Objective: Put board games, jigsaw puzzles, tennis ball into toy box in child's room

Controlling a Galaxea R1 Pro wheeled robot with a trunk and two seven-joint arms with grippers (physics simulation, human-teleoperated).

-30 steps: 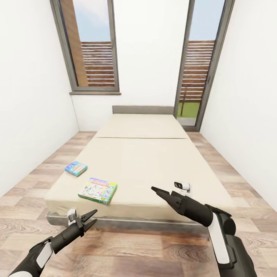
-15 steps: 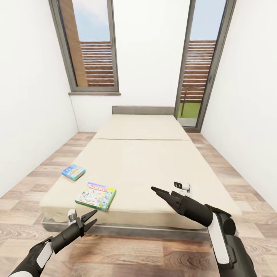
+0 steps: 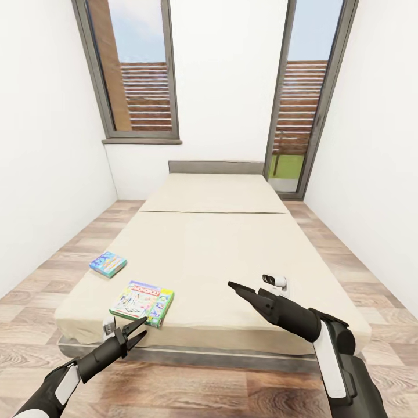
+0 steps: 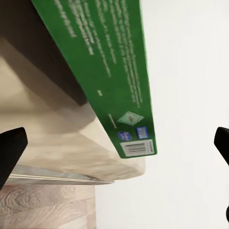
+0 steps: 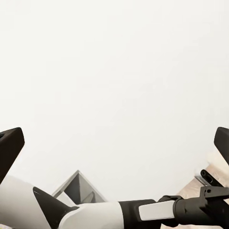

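Note:
Two board games lie on the beige bed (image 3: 220, 244) near its front left corner. The green Monopoly box (image 3: 143, 302) sits at the foot edge, and a smaller blue box (image 3: 108, 264) lies behind it to the left. My left gripper (image 3: 137, 328) is open, just below and in front of the Monopoly box without touching it. In the left wrist view the green box side (image 4: 105, 71) looms close over the mattress edge (image 4: 57, 143), between the spread fingertips (image 4: 12, 145). My right gripper (image 3: 241, 292) is open and empty over the foot of the bed.
The bed stands lengthwise in a narrow room, with white walls close on both sides and strips of wooden floor (image 3: 52, 278) beside it. A window (image 3: 139, 69) and a glass door (image 3: 302, 98) are on the far wall. The grey bed frame (image 3: 191, 354) is straight ahead.
The whole view has shifted as the robot rolled closer to the bed. The two games now sit lower in the picture and nearer my left gripper. Both arms keep their pose.

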